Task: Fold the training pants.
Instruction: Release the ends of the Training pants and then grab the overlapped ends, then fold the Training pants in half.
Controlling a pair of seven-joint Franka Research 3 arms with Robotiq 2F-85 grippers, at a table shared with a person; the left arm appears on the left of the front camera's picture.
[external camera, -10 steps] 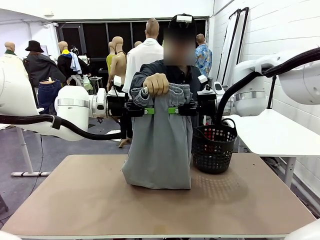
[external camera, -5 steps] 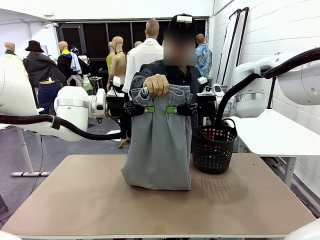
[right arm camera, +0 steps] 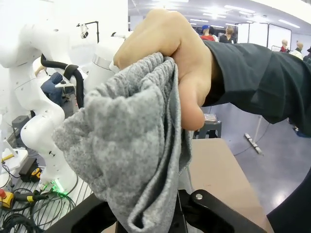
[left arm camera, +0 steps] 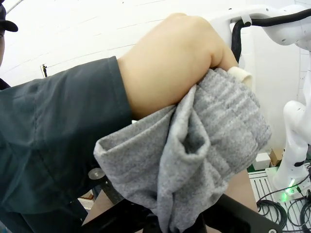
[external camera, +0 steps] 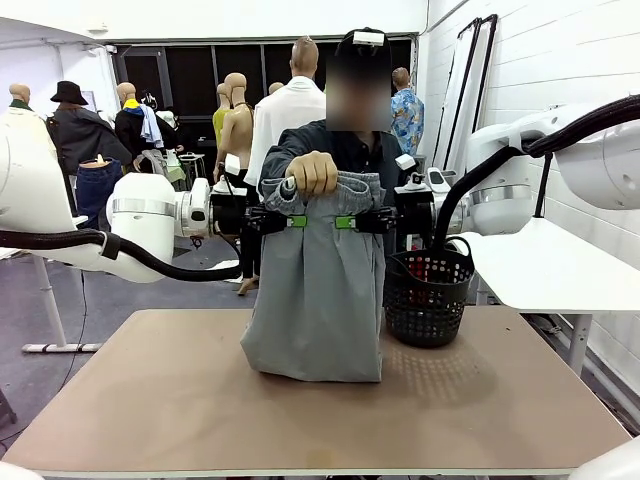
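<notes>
Two robot hands have the training pants between them. The left hand comes in from 9 o'clock and the right hand from 3 o'clock. Each is pinched tight on the gathered waistband, its green pads pressed into the grey fabric. The two grips sit close together near the middle of the band.

At 12 o'clock, just above both grips, the person's hand is fisted around the bunched top of the waistband, so three holds share the garment. The pants hang straight down from there, and their lower end hangs smooth over the middle of the surface. A black mesh basket stands just beside them at 3 o'clock.

I judge this to be the handover step: the robot has its grip, but the person has not let go and no fold has been made.

The next move probably calls for the person to release. The two robot hands would then draw apart towards 9 and 3 o'clock to stretch the waistband flat. After that they could lower the pants onto the open surface towards 6 o'clock, keeping clear of the basket. Gripping this close together, the fabric may stay bunched unless it is spread first.
</notes>
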